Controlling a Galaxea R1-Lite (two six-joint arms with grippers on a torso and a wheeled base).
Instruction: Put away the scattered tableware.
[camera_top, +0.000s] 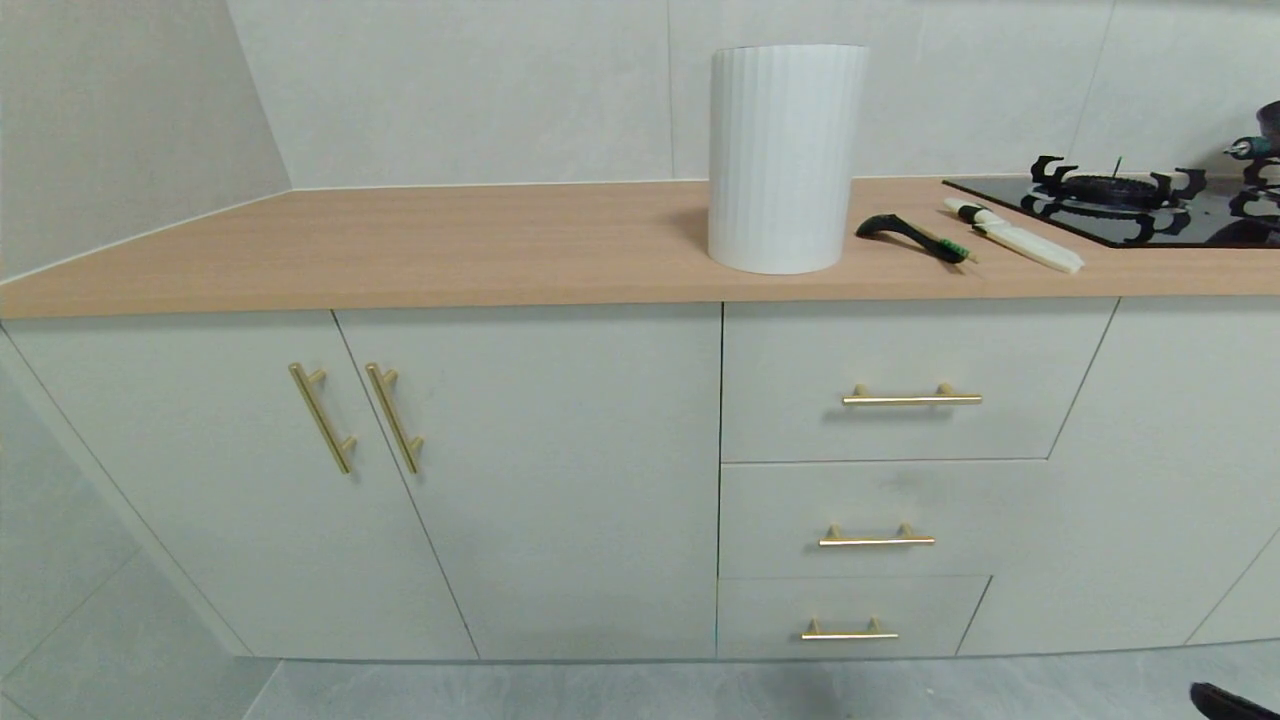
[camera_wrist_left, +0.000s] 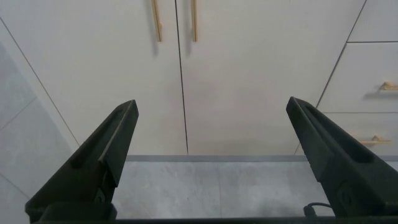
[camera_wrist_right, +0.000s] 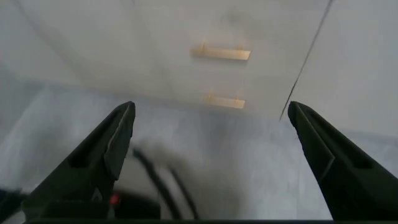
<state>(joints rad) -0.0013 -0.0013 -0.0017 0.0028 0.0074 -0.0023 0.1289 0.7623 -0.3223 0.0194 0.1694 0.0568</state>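
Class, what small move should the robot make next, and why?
Probably move the right hand to the middle drawer's gold handle: it hangs open, low before the drawers.

A tall white ribbed holder (camera_top: 785, 158) stands upright on the counter (camera_top: 400, 250). Just beside it, a black utensil (camera_top: 912, 237) and a white utensil (camera_top: 1015, 235) lie flat.

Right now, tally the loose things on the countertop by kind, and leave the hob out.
Ribbed white holder: 1
Utensils: 2 (black-handled utensil, white utensil)
Total: 3
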